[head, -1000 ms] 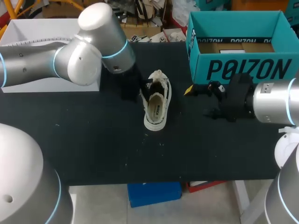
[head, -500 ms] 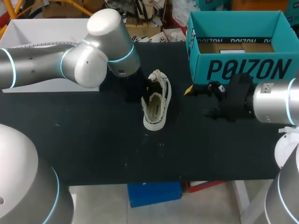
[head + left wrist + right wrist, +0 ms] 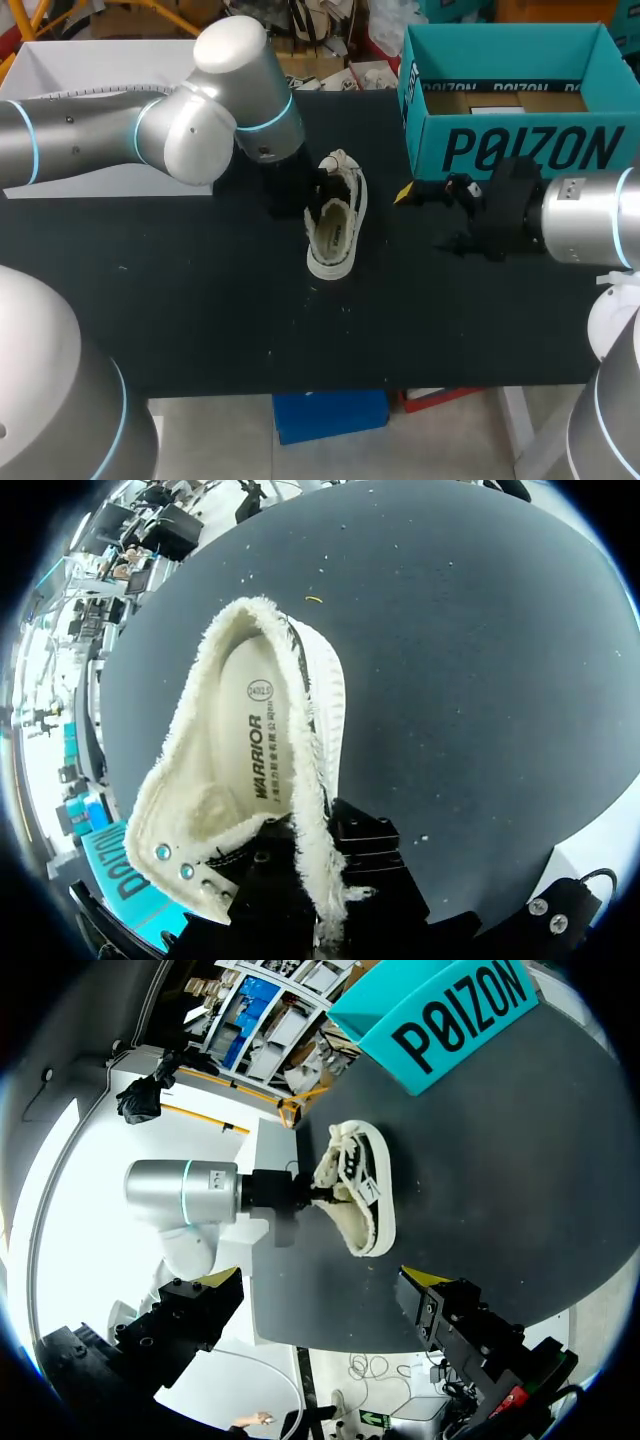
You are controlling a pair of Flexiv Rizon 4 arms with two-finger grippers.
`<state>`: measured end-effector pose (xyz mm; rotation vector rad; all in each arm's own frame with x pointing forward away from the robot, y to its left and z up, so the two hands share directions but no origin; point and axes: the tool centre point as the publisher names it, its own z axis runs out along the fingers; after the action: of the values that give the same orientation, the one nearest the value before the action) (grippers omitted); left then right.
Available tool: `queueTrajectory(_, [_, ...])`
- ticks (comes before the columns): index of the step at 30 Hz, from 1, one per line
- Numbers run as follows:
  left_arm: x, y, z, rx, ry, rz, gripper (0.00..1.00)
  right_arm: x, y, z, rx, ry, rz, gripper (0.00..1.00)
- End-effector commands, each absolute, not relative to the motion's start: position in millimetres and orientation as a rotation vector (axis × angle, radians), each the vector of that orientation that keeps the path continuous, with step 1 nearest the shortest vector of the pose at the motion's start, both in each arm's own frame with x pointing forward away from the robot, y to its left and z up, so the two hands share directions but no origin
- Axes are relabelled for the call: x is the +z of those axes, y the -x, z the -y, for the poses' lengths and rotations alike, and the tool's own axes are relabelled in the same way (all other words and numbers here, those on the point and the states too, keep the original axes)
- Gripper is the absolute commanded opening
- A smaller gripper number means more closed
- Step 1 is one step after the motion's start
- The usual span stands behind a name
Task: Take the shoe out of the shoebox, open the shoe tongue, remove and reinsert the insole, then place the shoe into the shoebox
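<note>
A black table (image 3: 200, 300) carries a white, fleece-lined shoe (image 3: 335, 225) near its middle, toe toward the far edge and heel toward the near one. It sits outside the teal shoebox (image 3: 520, 145), which stands open at the far right. The left gripper (image 3: 318, 195) meets the shoe from the left, and its fingers (image 3: 375, 855) pinch the fleecy collar wall between them. The insole (image 3: 262, 750) lies inside the shoe. The right gripper (image 3: 425, 215) hovers to the right of the shoe, just in front of the shoebox – fingers spread and holding nothing.
</note>
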<state>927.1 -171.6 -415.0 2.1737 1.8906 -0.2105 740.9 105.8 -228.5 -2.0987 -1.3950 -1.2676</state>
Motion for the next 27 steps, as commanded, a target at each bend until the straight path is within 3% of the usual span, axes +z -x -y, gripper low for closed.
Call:
queueTrajectory(1, [-417,-928,173,-0.204,-2.175,-1.893,0.0,-228,-740,-106,-1.267,2.099,1.396,1.0])
queueTrajectory(16, [-417,-928,173,-0.204,-2.175,-1.893,0.0,-228,-740,-106,-1.267,2.099,1.396,1.0])
queueTrajectory(23, [-387,-926,173,-0.294,-2.156,-1.912,0.0,-228,-740,-106,-1.267,2.099,1.396,1.0])
queueTrajectory(27, [-341,-925,170,-0.344,-2.06,-1.955,0.0,-228,-740,-106,-1.267,2.099,1.396,1.0])
